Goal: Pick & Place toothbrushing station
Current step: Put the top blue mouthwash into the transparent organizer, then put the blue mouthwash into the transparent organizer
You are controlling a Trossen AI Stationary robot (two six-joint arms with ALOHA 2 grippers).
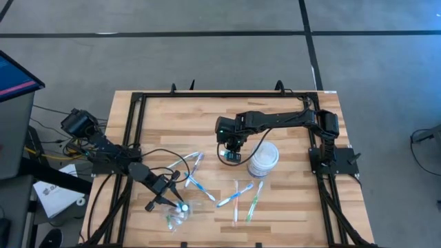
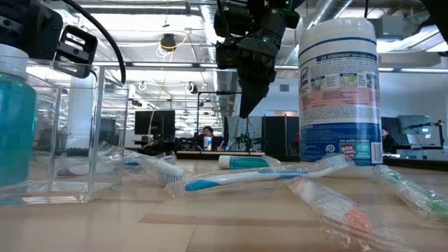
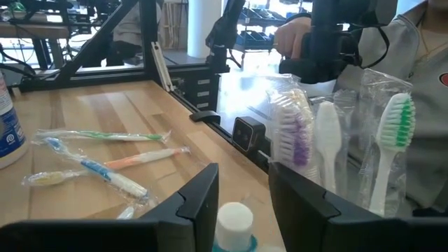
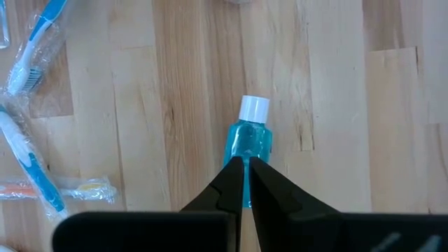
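Left gripper (image 1: 180,204) jaws apart, low at lower left of the high view, straddling a white-capped blue bottle (image 3: 234,225) without clearly clamping it; the bottle stands inside a clear box (image 2: 77,136) with upright wrapped toothbrushes (image 3: 392,140) at its far side, green and purple bristles showing. Right gripper (image 1: 232,156) jaws closed and empty, hanging at centre of the high view, pointed down above a second blue bottle (image 4: 246,143) lying flat on the wooden counter (image 1: 289,138), cap away from the wrist camera; no contact visible. White canister (image 1: 264,159) just right of the right gripper, standing upright; printed label reads in the low view. Loose wrapped toothbrushes (image 1: 238,196) scattered lower centre of the high view, blue, green and orange accents, some crossing; another pair (image 1: 196,169) lies left of centre. In the left wrist view a person (image 3: 420,84) in a pale top stands beyond the counter edge, upper right.
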